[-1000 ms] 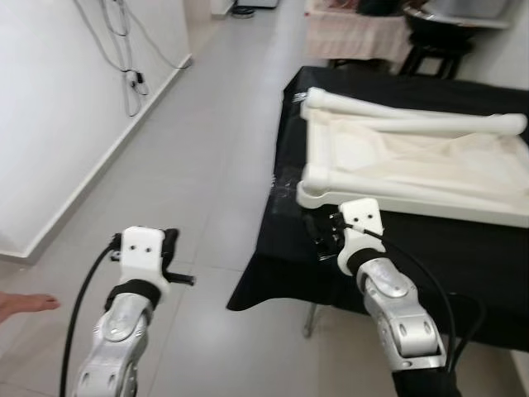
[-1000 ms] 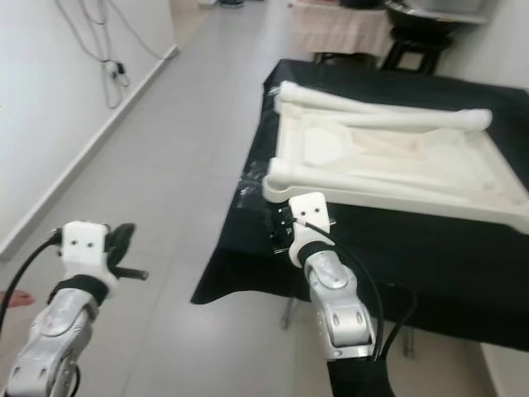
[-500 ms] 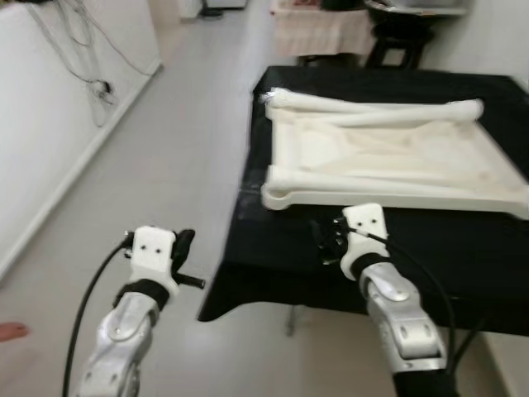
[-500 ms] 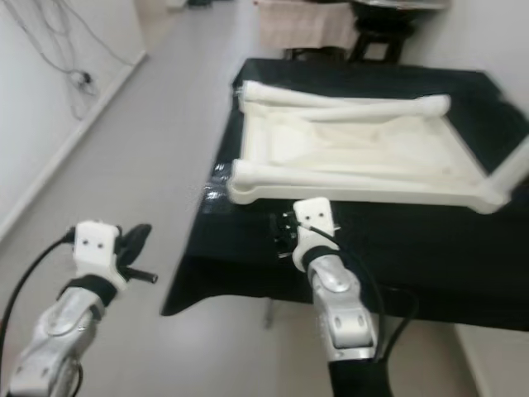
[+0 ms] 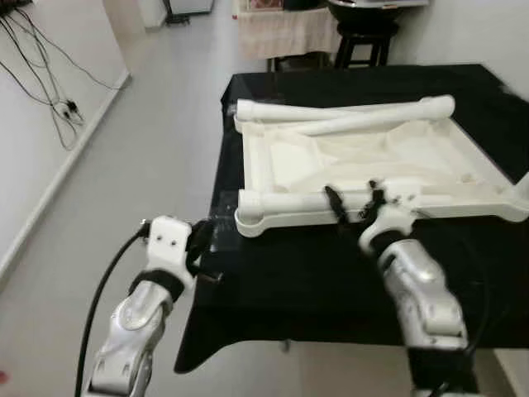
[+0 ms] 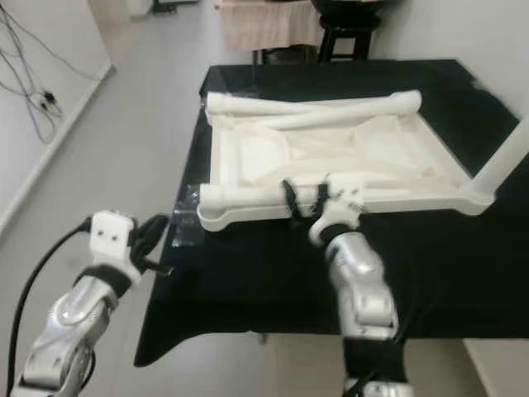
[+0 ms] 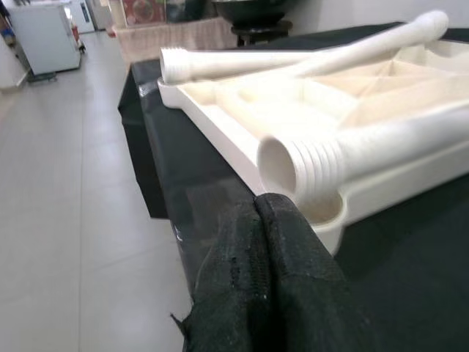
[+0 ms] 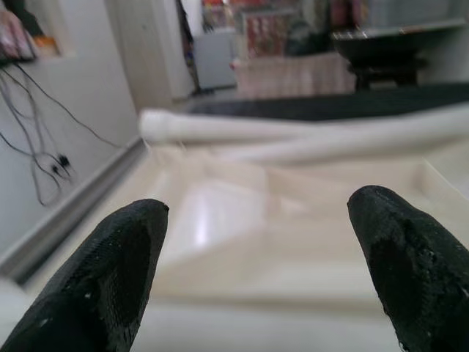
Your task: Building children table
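An upturned white children's table top lies on a black-covered table. Loose white legs lie in it: one along the near rim, one along the far rim and one diagonally. Another leg stands up at the right corner. My right gripper is open, its black fingers above the near leg. My left gripper is shut and empty beside the table's left front corner, pointing at the near leg's threaded end.
Grey tiled floor stretches along the table's left side to a white wall with dangling cables. Behind the table are a dark stool and a pink-covered piece of furniture.
The camera has swung right toward the table. My right gripper has lifted from the table's front edge to above the near leg. My left gripper has come up to the table's corner.
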`<state>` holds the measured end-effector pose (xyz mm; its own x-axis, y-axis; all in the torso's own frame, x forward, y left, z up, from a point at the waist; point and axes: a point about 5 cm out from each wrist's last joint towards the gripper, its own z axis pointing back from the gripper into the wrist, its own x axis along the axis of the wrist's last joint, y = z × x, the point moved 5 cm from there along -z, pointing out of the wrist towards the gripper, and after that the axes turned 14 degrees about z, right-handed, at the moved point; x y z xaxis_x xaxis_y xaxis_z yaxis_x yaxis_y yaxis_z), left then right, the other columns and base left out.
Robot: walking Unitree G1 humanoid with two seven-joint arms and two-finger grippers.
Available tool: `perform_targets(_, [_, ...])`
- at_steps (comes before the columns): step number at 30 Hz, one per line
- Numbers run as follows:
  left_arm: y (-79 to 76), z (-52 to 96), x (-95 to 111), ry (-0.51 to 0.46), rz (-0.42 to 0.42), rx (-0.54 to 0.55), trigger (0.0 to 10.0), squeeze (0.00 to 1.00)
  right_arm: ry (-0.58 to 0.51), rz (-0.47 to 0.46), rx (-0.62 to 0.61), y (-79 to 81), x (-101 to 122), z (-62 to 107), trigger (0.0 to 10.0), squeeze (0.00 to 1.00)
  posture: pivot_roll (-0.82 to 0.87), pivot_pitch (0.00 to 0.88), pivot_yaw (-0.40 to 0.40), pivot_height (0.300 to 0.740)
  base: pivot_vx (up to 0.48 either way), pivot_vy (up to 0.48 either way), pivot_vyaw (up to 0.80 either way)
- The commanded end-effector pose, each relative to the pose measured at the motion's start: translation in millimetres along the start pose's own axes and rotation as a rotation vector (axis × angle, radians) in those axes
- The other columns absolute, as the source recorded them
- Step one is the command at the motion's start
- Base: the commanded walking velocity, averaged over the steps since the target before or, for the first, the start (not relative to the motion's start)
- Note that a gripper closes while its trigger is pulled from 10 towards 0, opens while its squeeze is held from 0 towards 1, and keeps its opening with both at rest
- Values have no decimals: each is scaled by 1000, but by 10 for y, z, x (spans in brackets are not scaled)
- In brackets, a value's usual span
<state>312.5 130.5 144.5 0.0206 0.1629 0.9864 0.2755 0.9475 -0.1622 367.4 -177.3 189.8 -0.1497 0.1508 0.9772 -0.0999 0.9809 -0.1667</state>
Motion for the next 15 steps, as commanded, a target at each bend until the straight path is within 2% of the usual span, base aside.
perform_targets(1, [45, 30, -20, 17, -22, 0, 10000, 0, -10, -47, 17, 58, 0, -14, 10000, 0, 9, 89, -6, 740, 0, 0, 0])
perform_targets(6, [-16, 5, 61, -3, -44, -40, 10000, 0, -20, -72, -2, 2, 14, -28, 10000, 0, 9, 87, -7, 740, 298, 0, 0])
perform_targets(9, [-79, -33, 173, -25, -85, -87, 10000, 0, -25, -73, 0, 15, 11, -33, 10000, 0, 14, 80, -12, 740, 0, 0, 0])
perform_targets(11, [-79, -33, 173, -25, -85, -87, 10000, 0, -25, -73, 0, 15, 11, -33, 10000, 0, 14, 80, -12, 740, 0, 0, 0])
perform_targets(12, [-124, -77, 282, -49, -103, -124, 10000, 0, -29, -73, 4, 31, 15, -40, 10000, 0, 13, 74, -12, 740, 0, 0, 0])
perform_targets(15, [-124, -77, 282, -49, -103, -124, 10000, 0, -29, -73, 4, 31, 15, -40, 10000, 0, 13, 74, -12, 740, 0, 0, 0])
